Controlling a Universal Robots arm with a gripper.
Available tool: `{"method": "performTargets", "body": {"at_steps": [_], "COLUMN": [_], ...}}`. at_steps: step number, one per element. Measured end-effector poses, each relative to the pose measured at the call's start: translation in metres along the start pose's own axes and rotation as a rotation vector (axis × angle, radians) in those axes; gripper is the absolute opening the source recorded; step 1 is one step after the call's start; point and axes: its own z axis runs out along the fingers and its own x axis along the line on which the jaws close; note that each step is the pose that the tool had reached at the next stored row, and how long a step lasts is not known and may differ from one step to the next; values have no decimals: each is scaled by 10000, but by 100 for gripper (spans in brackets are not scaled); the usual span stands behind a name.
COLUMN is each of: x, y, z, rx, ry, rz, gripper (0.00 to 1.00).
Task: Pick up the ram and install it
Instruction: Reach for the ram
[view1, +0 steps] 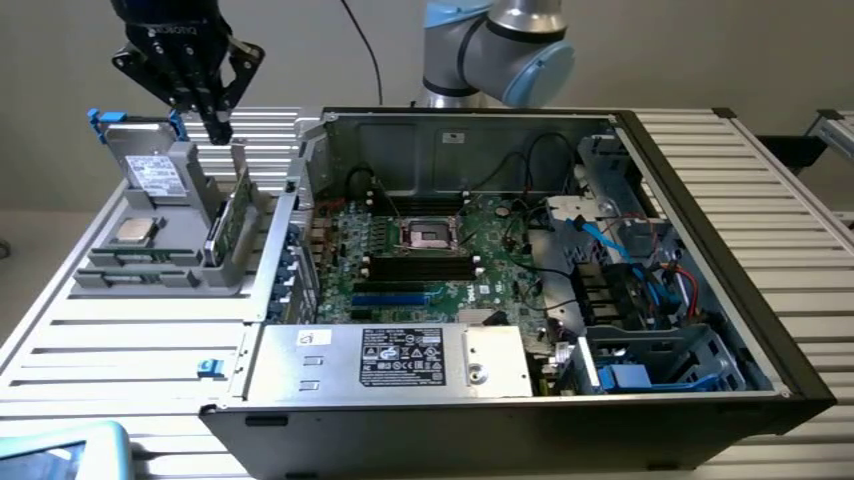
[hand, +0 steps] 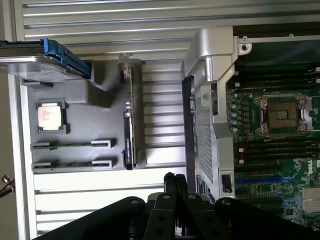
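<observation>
**Ram not yet picked up; gripper shut and empty above the parts holder**

The task is at its opening stage. The gripper (view1: 216, 128) hangs over the near part of the grey parts holder (view1: 94, 283) on the exterior view's left of the tabletop (view1: 120, 350). Its fingers are pressed together with nothing between them. It is nearest to the upright expansion card and touches nothing.

The ram (hand: 72, 164) sits on edge in the clip slots at the near end of the holder, just beside the square silver processor chip (view1: 134, 230). It is well below the gripper. There are two slot rows, and both seem to hold a thin stick, though I cannot be sure of that. The broader expansion card (view1: 236, 215) stands upright along the holder's side nearest the computer case (view1: 721, 250).

Inside the open case, the dark memory slots (view1: 420, 265) on the motherboard (view1: 494, 290) lie just near of the processor socket. They look unfilled. By my reading, grasping, carrying and seating the ram all remain to be done.
</observation>
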Motion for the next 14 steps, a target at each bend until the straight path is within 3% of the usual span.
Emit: {"method": "performTargets", "body": {"at_steps": [14], "x": [635], "y": [-45], "z": [21], "rx": [0], "ry": [0], "rz": [-11], "gripper": [11]}}
